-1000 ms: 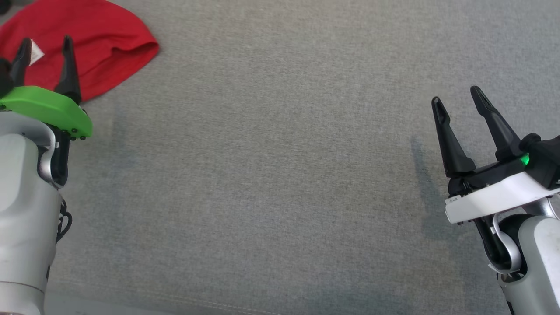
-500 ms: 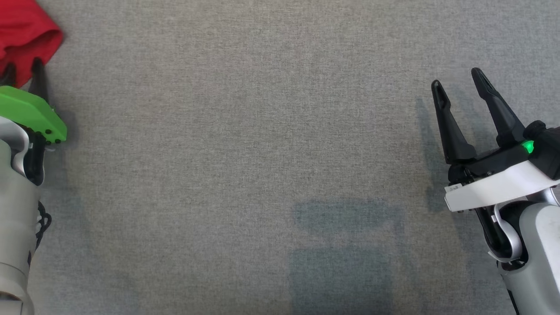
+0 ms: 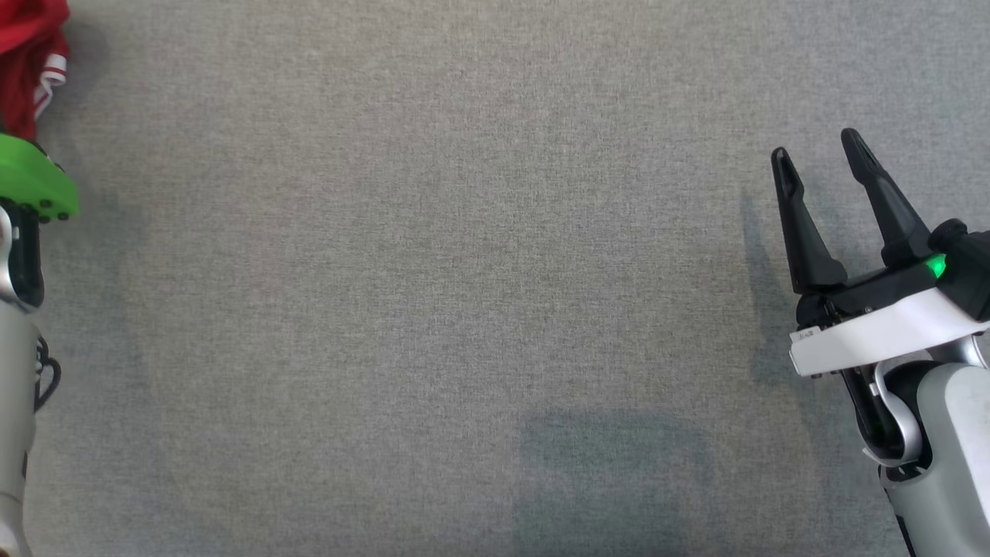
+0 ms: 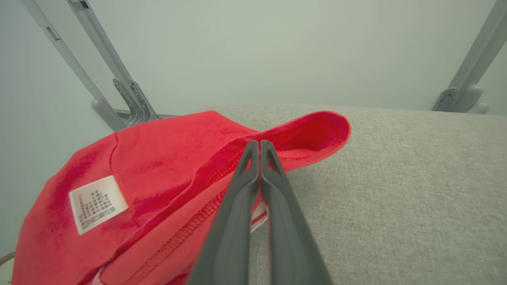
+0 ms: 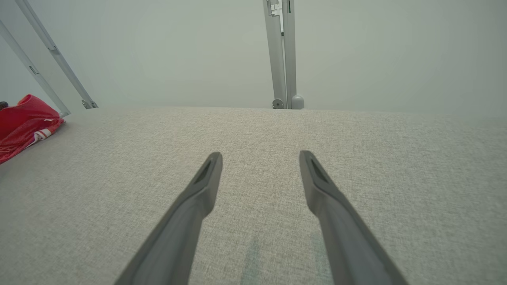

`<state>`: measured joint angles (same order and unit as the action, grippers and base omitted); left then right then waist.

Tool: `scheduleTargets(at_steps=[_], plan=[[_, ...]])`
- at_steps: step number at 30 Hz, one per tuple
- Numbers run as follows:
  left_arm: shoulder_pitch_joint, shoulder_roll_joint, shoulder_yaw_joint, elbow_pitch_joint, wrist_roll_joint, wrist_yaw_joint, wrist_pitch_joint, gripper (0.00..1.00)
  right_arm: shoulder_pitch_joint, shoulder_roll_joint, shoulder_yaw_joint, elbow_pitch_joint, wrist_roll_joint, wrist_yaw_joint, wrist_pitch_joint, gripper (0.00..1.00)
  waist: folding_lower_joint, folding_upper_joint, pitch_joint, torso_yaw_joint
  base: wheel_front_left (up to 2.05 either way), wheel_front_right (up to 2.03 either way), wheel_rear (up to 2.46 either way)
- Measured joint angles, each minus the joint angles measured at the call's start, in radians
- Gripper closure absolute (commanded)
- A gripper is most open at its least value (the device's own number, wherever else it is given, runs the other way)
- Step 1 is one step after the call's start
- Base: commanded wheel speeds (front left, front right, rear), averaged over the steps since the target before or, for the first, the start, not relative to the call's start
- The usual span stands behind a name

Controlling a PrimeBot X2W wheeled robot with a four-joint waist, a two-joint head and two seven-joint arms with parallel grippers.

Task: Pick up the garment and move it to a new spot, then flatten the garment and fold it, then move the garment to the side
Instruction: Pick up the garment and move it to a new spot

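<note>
The left tool (image 4: 259, 143) is pressed together, its two fingers meeting tip to tip with the red garment (image 4: 158, 158) pinched between them at a stitched hem (image 4: 206, 180). At the tips the cloth rises into a small open fold. Beyond that fold lies bare surface (image 4: 396, 190).

In the left wrist view the garment spreads away from the tool to the left, crumpled, with a white label (image 4: 98, 204) lying flat on its red cloth, well to the side of the pinch. A bit of white trim (image 4: 259, 217) peeks out from under the fingers, nearer the wrist than the pinch.

In the head view the garment (image 3: 27, 70) is a bunched red heap at the far left corner of the grey surface (image 3: 464, 271), with a white stripe showing on it. The left arm's green cover (image 3: 31, 182) sits just below the garment there.

The right tool (image 3: 816, 147) is far from the garment, across the surface, with its fingers spread wide and nothing between them. Its own view has the tool (image 5: 260, 155) over bare grey cloth, and the garment (image 5: 23, 122) is small at the far left edge. Behind the garment stand grey metal struts (image 4: 119, 87) against a pale wall (image 4: 277, 47).
</note>
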<state>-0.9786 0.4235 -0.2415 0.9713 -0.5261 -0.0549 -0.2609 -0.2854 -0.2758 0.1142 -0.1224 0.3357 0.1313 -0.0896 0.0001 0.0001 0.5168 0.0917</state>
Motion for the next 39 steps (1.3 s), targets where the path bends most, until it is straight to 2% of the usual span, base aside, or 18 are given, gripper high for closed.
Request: scheduleTargets(at_steps=[8,14,18,25,30,35,39], plan=[[0.178,0.007,0.132,-0.334,0.111,0.055,0.000,1.00,0.043,0.014,-0.016,0.030,0.004,0.000,-0.016,0.00,-0.0002,0.0000,-0.091,0.010,0.00,0.00,0.00],[0.327,-0.022,0.207,-0.576,0.173,0.074,0.000,1.00,0.086,0.029,-0.031,0.044,0.006,0.000,-0.023,0.00,-0.0002,0.0000,-0.171,0.013,0.00,0.00,0.00],[0.453,-0.045,0.221,-0.750,0.213,0.083,0.000,1.00,0.118,0.040,-0.034,0.049,0.010,0.000,-0.025,0.00,-0.0002,0.0000,-0.236,0.011,0.00,0.00,0.00],[0.561,-0.079,0.166,-0.957,0.229,0.099,0.036,1.00,0.140,0.058,-0.040,0.044,0.013,0.000,-0.027,0.00,-0.0002,0.0000,-0.301,-0.015,0.00,0.00,0.00],[0.570,-0.114,0.100,-1.082,0.248,0.104,0.074,1.00,0.141,0.072,-0.035,0.035,0.012,0.000,-0.031,0.00,-0.0002,0.0000,-0.310,-0.061,0.00,0.00,0.00],[0.552,-0.155,0.016,-1.123,0.262,0.086,0.100,1.00,0.137,0.081,-0.030,0.035,0.012,0.000,-0.035,0.00,-0.0002,0.0000,-0.305,-0.110,0.00,0.00,0.00],[0.497,-0.216,-0.073,-1.101,0.265,0.058,0.118,1.00,0.132,0.089,-0.022,0.044,0.013,0.000,-0.046,0.00,-0.0002,0.0000,-0.294,-0.164,0.00,0.00,0.00]])
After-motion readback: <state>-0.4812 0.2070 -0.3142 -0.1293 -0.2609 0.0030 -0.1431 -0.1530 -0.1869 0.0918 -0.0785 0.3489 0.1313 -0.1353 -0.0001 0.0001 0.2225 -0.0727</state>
